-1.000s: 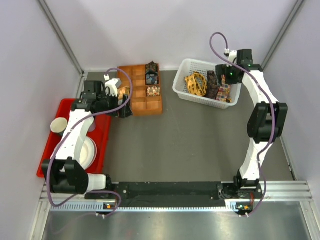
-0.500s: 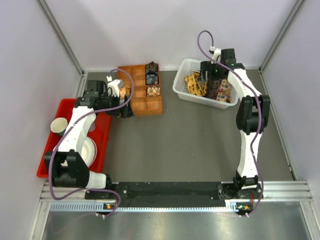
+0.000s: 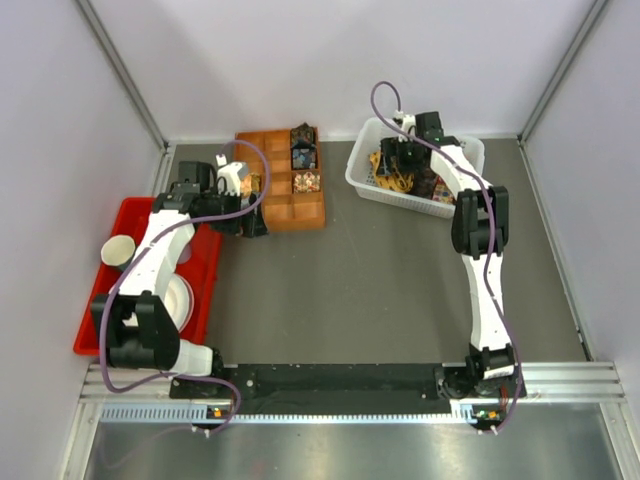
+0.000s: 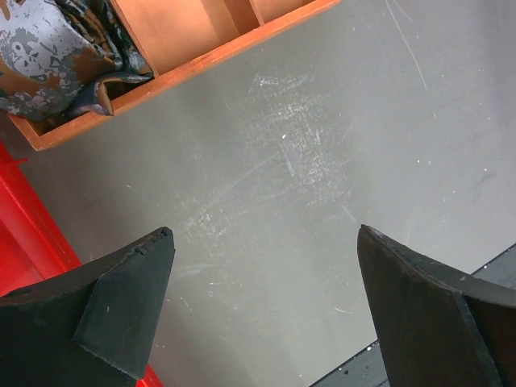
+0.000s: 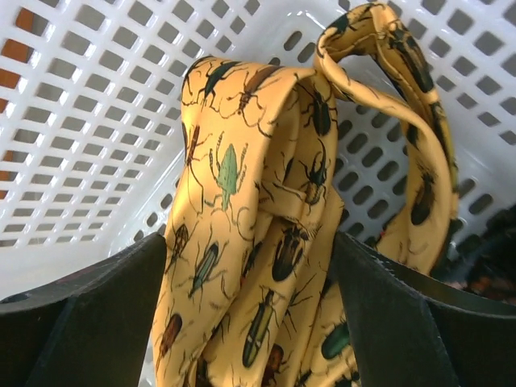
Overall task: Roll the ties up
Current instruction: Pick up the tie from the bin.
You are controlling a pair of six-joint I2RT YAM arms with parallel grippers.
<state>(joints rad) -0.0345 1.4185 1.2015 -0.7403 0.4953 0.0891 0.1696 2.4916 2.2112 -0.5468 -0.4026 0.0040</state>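
Note:
The golden-yellow tie (image 5: 258,201), printed with beetles, lies crumpled in the white mesh basket (image 5: 97,105). My right gripper (image 5: 250,322) is down in the basket (image 3: 362,182) with a finger on each side of this tie (image 3: 391,176); its jaws stand wide and the fabric fills the gap. Darker ties (image 3: 438,184) lie in the basket's right half. Rolled ties (image 3: 303,150) sit in the orange-brown compartment tray (image 3: 300,215). My left gripper (image 4: 266,306) hangs open and empty over bare table by the tray's near corner, where a grey-brown tie (image 4: 48,56) fills a compartment.
A red bin (image 3: 207,265) stands at the left edge with a paper cup (image 3: 118,250) and a white bowl (image 3: 178,300) in it; its edge (image 4: 24,242) lies close to my left fingers. Walls close in the table on three sides.
My right arm swung left across the basket and dropped onto the yellow tie, its jaws starting to narrow. The left arm has barely moved.

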